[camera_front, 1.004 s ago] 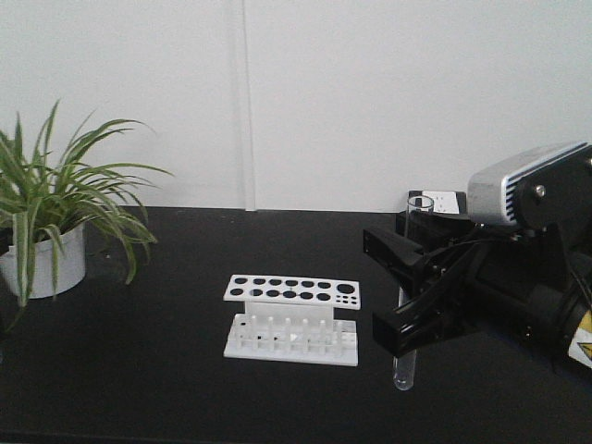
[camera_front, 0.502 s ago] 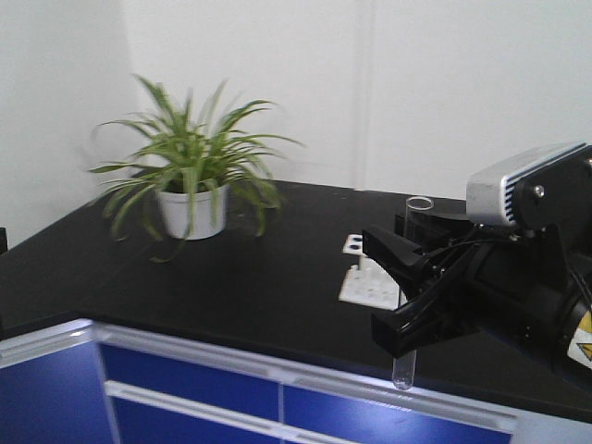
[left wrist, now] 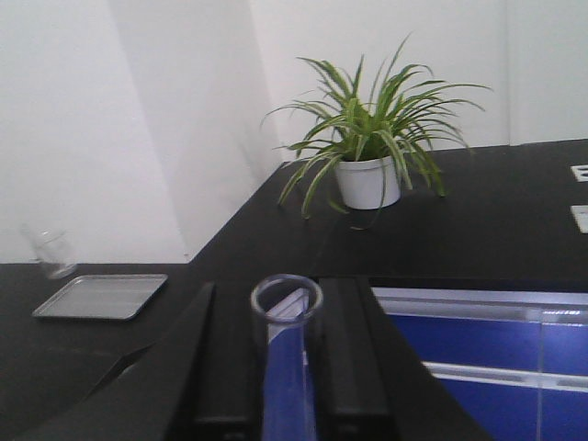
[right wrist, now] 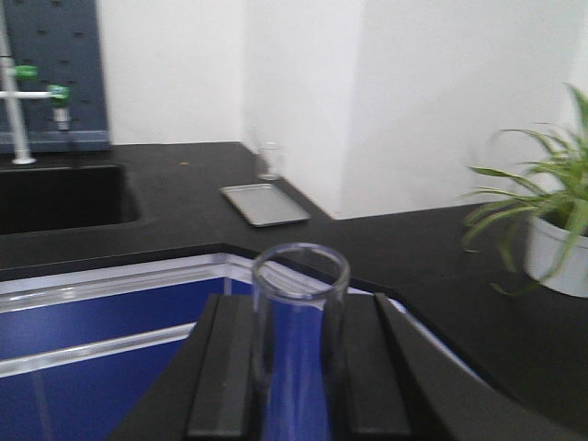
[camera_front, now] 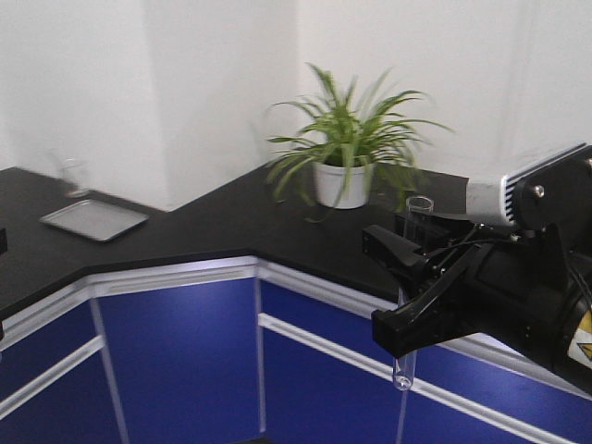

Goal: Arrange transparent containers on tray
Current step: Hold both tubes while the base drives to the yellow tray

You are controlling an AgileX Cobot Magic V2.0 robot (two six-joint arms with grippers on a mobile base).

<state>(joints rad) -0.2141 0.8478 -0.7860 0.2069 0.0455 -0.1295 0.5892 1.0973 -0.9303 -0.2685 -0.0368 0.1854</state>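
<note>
A round-rimmed clear glass test tube [left wrist: 287, 386] is clamped in the left gripper [left wrist: 286, 299], a second tube [right wrist: 299, 377] in the right gripper [right wrist: 296, 308].

Potted spider plant [camera_front: 343, 181] on black countertop [camera_front: 227, 229] above blue cabinet fronts [camera_front: 176, 351].

The right hand [camera_front: 394, 291] pointed toward 9 o'clock, its fingers clamped on an upright test tube [camera_front: 418, 215]. The left hand [left wrist: 285, 404] likewise clasped a second test tube [left wrist: 287, 349].
</note>
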